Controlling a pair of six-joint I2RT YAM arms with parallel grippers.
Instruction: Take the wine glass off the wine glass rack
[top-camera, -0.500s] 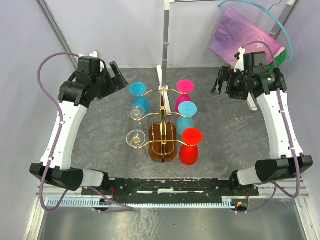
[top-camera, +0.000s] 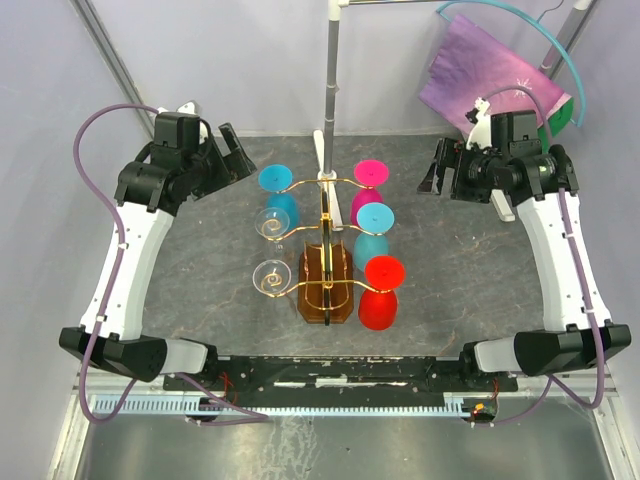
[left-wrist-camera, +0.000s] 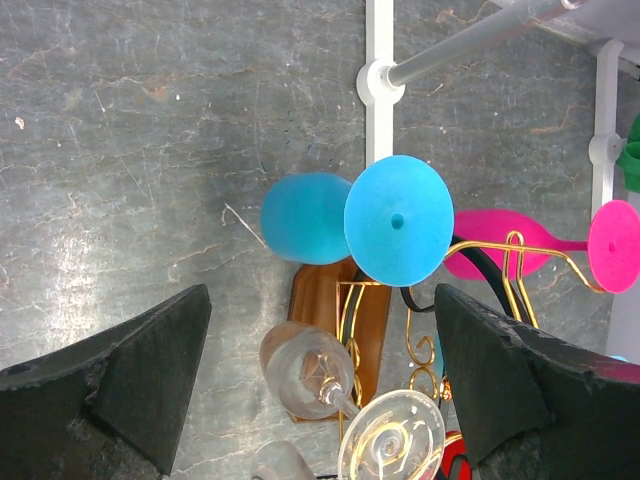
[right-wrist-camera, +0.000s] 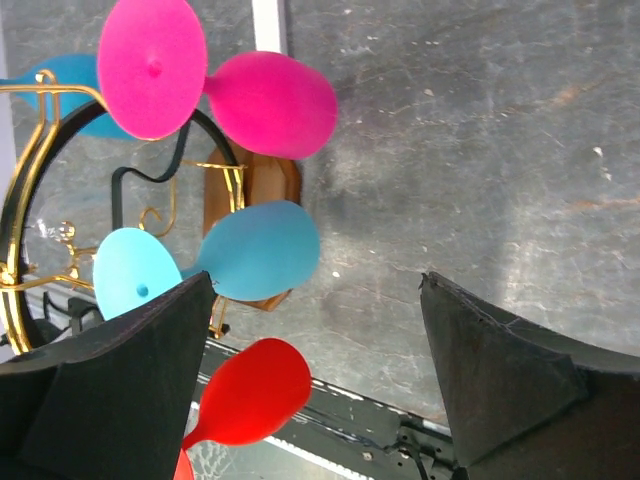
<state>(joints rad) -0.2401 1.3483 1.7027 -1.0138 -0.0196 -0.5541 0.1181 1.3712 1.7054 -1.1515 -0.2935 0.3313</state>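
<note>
Evidently you held the left claw (top-camera: 235, 158) and right claw (top-camera: 437, 168) wide open and empty, flanking the rack (top-camera: 325, 285) so either could reach in. The blue glass (top-camera: 277, 180) hung upside down from its gold arms nearest your left, the pink glass (top-camera: 371, 174) nearest your right. The grey pole (top-camera: 330, 90) stood just behind, crowding both.

A dark grey, marbled table (top-camera: 215, 310) is carrying the wine glass rack (top-camera: 325, 285). The rack's brown amber base is sitting flat on the surface, between the left gripper (top-camera: 238, 155) and the right gripper (top-camera: 436, 168) and closer to the arm bases than either. The white foot (top-camera: 322, 150) of a grey pole (top-camera: 330, 80) is also resting on the table, roughly level with both grippers, between them and just beyond the rack.
</note>
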